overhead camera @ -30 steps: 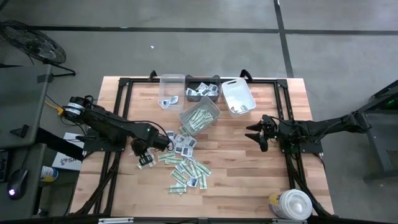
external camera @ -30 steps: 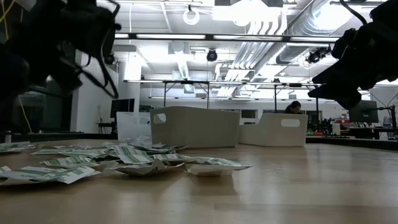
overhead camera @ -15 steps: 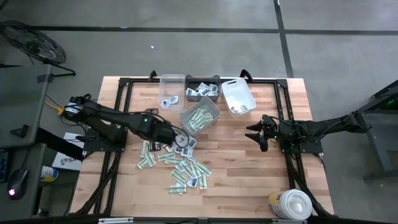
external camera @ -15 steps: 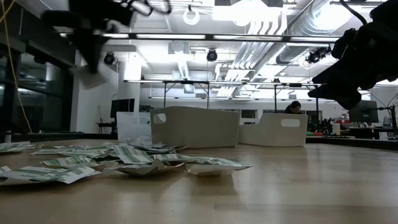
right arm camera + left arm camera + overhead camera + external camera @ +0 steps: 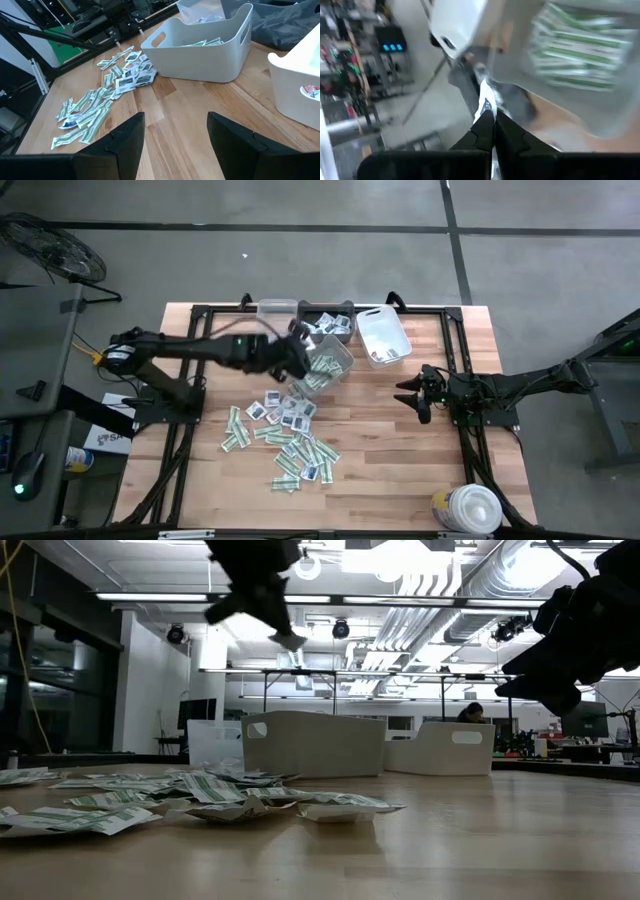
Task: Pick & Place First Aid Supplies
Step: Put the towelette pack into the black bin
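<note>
White packet (image 5: 485, 97) is pinched tight in my left gripper (image 5: 491, 117), high above the bin of green strips (image 5: 322, 368). My right gripper (image 5: 175, 132) waits, half open, beside the bins.

Light wooden slat table (image 5: 400, 450) carries scattered green-and-white and white flat packets (image 5: 290, 442), four small plastic bins (image 5: 322, 367) at far edge, round white tub (image 5: 470, 508) at near right corner.

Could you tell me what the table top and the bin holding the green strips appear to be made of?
Table top: looks like wood, butcher-block style, with visible planks and grain and a slight sheen. Bin: seemingly white moulded plastic, smooth and matte, with rounded corners and a cut-out handle.
</note>
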Robot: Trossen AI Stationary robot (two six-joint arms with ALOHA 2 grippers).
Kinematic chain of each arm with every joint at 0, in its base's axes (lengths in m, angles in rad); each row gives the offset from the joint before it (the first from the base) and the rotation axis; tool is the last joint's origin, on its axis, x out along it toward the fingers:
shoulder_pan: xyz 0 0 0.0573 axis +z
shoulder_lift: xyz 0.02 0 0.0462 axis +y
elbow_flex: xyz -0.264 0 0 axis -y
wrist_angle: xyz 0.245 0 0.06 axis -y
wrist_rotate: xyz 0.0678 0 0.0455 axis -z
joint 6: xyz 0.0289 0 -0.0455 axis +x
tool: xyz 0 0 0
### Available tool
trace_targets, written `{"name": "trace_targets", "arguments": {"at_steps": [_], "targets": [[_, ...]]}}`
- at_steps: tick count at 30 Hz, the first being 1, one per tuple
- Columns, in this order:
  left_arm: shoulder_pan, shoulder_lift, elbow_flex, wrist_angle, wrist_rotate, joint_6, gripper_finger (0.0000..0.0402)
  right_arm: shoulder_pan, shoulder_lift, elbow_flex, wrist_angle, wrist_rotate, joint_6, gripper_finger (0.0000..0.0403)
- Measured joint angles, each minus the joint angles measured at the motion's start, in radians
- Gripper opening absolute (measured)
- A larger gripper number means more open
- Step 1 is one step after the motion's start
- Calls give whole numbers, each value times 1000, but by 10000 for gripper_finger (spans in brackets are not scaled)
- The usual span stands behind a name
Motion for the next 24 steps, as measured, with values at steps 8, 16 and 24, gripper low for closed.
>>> {"name": "trace_targets", "arguments": {"at_steps": [8, 16, 24], "targets": [[272, 46, -2, 211, 261, 253, 3, 0, 0, 0, 0, 0, 0, 208], [434, 142, -1, 333, 499, 355, 3, 0, 0, 0, 0, 0, 0, 208], [511, 241, -1, 362, 590, 414, 3, 0, 0, 0, 0, 0, 0, 208]]}}
